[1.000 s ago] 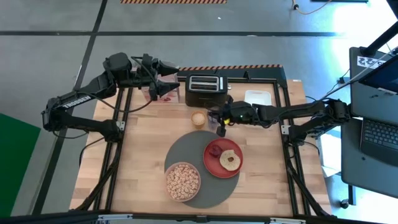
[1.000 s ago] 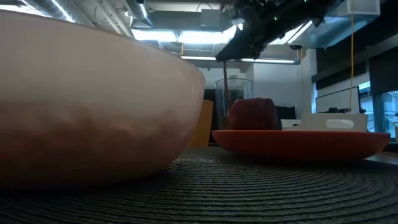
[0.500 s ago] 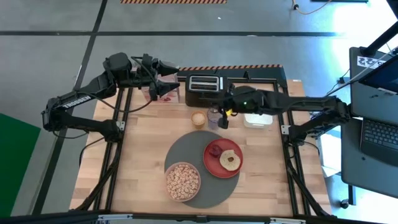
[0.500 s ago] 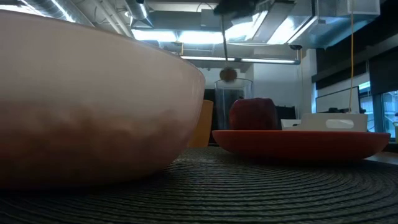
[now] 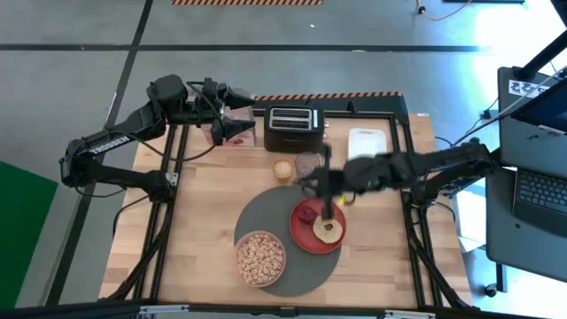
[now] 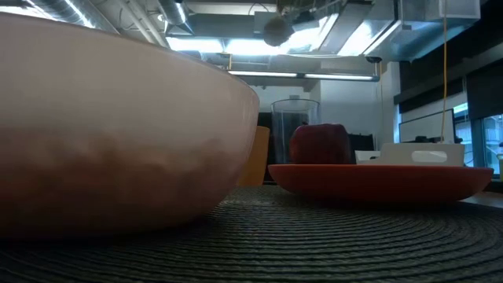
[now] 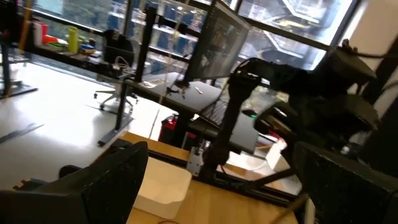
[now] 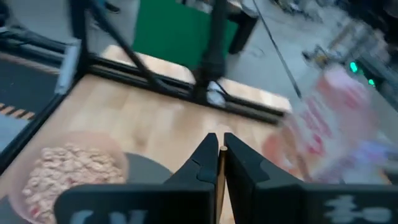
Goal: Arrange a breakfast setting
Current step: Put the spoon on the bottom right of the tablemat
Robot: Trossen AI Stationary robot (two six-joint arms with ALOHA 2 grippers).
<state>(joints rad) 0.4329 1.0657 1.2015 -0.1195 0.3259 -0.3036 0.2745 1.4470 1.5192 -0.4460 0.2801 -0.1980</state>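
High view shows the large round dark-grey woven mat (image 5: 266, 226) laid centrally on the pale wooden bench (image 5: 204, 221), so that it can carry the whole setting. On it, at the right, sits the round red plate (image 5: 306, 232), bearing a pale bagel half (image 5: 329, 228) and a small dark-red fruit (image 5: 306, 213); at the lower left stands the pale round bowl (image 5: 260, 258) filled with tan cereal (image 5: 260, 255).

Only the cutlery seems unplaced. The right gripper (image 5: 329, 188) hangs over the plate's upper edge, its jaws closed on a thin golden spoon (image 8: 219, 180), whose slender handle shows pinched between the two dark fingers (image 8: 200, 168) in the right wrist view. Carrying it high probably keeps it clear of the food.

The left gripper (image 5: 237, 129) waits with jaws wide open at the back left of the bench, out of the way.
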